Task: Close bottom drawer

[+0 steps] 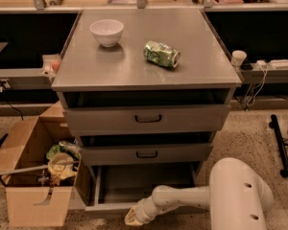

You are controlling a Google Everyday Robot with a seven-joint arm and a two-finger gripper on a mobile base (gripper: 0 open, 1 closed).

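The bottom drawer (144,182) of the grey cabinet is pulled out; its plain grey floor shows and its low front panel (110,208) runs along the bottom of the view. My white arm (182,198) reaches from the lower right across the front of that drawer. The gripper (132,218) is at the drawer's front panel, left of centre, at the lower edge of the view. The middle drawer (147,154) and the top drawer (148,118) above stand slightly ajar.
A white bowl (107,32) and a crushed green can (162,54) lie on the cabinet top. An open cardboard box (36,176) full of clutter stands left of the cabinet. Cables and a black stand (281,145) are on the floor at right.
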